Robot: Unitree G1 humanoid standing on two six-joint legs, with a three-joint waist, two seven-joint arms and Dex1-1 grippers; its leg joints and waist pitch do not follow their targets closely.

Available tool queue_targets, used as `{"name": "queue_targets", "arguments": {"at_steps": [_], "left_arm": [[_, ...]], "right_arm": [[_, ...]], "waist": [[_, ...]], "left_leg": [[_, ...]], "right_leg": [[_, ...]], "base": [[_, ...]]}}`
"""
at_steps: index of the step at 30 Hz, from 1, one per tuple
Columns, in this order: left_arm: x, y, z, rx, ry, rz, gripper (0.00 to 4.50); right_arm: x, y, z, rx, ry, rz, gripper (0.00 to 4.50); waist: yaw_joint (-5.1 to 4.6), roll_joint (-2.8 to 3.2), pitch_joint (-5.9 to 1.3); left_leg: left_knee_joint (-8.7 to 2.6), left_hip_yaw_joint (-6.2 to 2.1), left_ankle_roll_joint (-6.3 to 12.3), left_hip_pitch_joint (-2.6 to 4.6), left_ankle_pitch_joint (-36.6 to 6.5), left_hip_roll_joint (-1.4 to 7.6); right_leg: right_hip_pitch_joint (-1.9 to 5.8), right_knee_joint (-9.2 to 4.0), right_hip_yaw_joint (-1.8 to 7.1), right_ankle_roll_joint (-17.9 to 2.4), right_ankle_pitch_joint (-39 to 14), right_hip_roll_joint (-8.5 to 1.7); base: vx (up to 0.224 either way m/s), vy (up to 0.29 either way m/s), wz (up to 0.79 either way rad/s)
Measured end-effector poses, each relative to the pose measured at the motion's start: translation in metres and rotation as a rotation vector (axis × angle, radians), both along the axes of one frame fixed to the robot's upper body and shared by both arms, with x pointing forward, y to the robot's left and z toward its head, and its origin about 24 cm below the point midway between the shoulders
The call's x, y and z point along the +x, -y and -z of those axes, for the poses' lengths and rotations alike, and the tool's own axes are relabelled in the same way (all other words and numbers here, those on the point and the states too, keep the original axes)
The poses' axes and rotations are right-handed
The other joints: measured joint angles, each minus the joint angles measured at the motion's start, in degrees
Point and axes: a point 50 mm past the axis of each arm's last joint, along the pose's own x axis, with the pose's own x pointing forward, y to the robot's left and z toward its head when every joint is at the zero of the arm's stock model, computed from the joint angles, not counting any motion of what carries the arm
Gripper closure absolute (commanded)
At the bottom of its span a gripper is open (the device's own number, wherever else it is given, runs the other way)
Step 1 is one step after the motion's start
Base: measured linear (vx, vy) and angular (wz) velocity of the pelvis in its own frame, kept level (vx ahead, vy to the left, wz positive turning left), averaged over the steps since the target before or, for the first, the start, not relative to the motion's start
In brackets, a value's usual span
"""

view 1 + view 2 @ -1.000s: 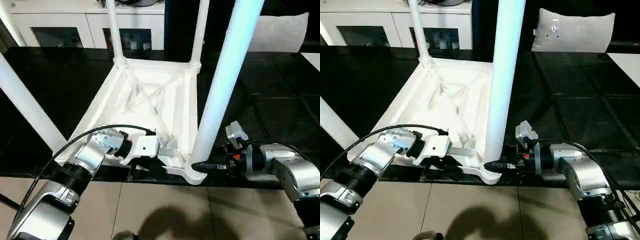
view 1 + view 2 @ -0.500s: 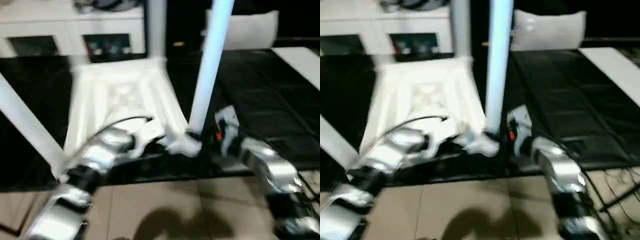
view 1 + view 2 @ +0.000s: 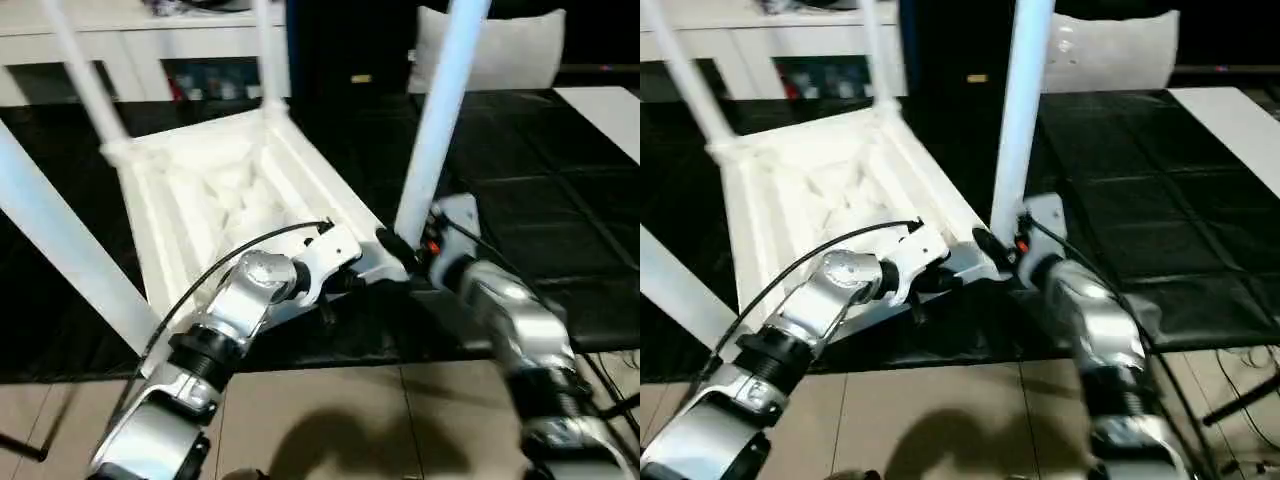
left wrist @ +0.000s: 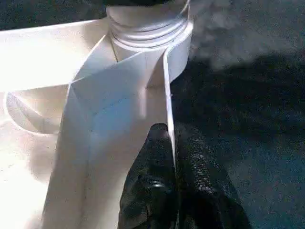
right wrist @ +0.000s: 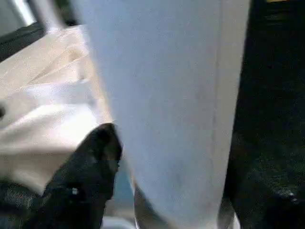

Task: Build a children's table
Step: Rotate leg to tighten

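With the table (image 3: 215,190) upside down on the black work surface, left gripper (image 4: 170,143) jaws clamped on its near rim, right gripper (image 3: 392,250) jaws around the near-right leg (image 3: 432,130), keep that rim pinned while seating the leg straight.

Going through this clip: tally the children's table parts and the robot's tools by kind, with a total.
Table top: 1
Legs: 4
Tools, left tool and right tool: 2
Total: 7
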Motion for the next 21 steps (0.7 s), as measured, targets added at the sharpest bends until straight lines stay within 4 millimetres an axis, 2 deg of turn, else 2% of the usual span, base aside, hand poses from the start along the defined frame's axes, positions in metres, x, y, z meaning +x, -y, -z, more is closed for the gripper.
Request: {"name": "queue_targets", "arguments": {"at_steps": [8,13,14,17,21], "left_arm": [[-0.004,-0.025,0.0,0.037,0.015,0.161,4.5],[-0.009,-0.037,-0.001,0.057,-0.001,0.286,4.5],[-0.011,-0.04,0.0,0.067,-0.005,0.319,4.5],[-0.014,-0.044,-0.001,0.09,0.003,0.4,4.5],[-0.017,-0.046,-0.002,0.111,-0.004,0.479,4.5]], "right_arm": [[-0.019,0.036,-0.003,-0.077,-0.02,-0.216,0.2],[-0.027,0.046,-0.011,-0.114,-0.022,-0.378,0.2],[-0.029,0.047,-0.013,-0.104,-0.023,-0.416,0.45],[-0.034,0.043,-0.014,-0.069,-0.039,-0.518,0.58],[-0.039,0.04,-0.012,-0.051,-0.07,-0.61,0.96]], "waist": [[0.88,0.0,0.04],[1.53,-0.02,0.05],[1.91,-0.02,0.04],[2.62,-0.02,0.04],[2.97,-0.06,0.06]], "left_leg": [[0.13,0.03,0.0,-0.02,0.0,-0.02],[0.13,0.03,0.0,-0.04,0.0,-0.01],[0.13,0.04,0.0,-0.03,0.0,0.0],[0.18,0.04,0.01,-0.03,0.0,0.0],[0.31,0.07,0.02,-0.03,0.0,-0.01]], "right_leg": [[0.07,0.03,0.03,0.0,0.1,-0.06],[0.04,0.04,0.0,0.0,0.1,-0.06],[0.05,0.04,0.0,0.0,0.1,-0.06],[0.08,0.07,-0.01,0.0,0.1,-0.08],[0.1,0.16,0.02,0.0,0.1,-0.12]], "base": [[0.0,0.0,0.0],[0.0,0.0,0.0],[0.0,0.0,0.0],[0.0,0.0,0.0],[0.0,0.0,0.0]]}}
